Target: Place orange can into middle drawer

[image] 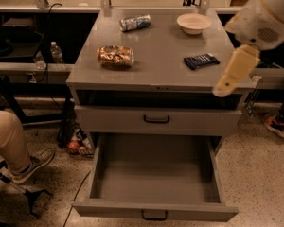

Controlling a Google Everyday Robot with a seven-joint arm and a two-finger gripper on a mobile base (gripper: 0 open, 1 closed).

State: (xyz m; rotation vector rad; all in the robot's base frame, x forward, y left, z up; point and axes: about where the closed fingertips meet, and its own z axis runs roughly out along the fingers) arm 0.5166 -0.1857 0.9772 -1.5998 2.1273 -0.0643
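Note:
The orange can [115, 56] lies on its side on the left part of the grey cabinet top [161, 51]. The middle drawer [154, 208], with a black bar handle, is pulled wide open at the bottom, and nothing lies in it. My arm comes in from the upper right. Its cream-coloured gripper end [233, 71] hangs over the cabinet's right front corner, well to the right of the can and above the drawer's right side. It holds nothing that I can see.
A silver-blue can [135, 22], a white bowl [194, 22] and a dark blue packet [201, 60] lie on the top. The drawer front [156, 119] one tier higher is closed. A person's leg and shoe [19, 160] are at left, and another shoe [278, 125] is at right.

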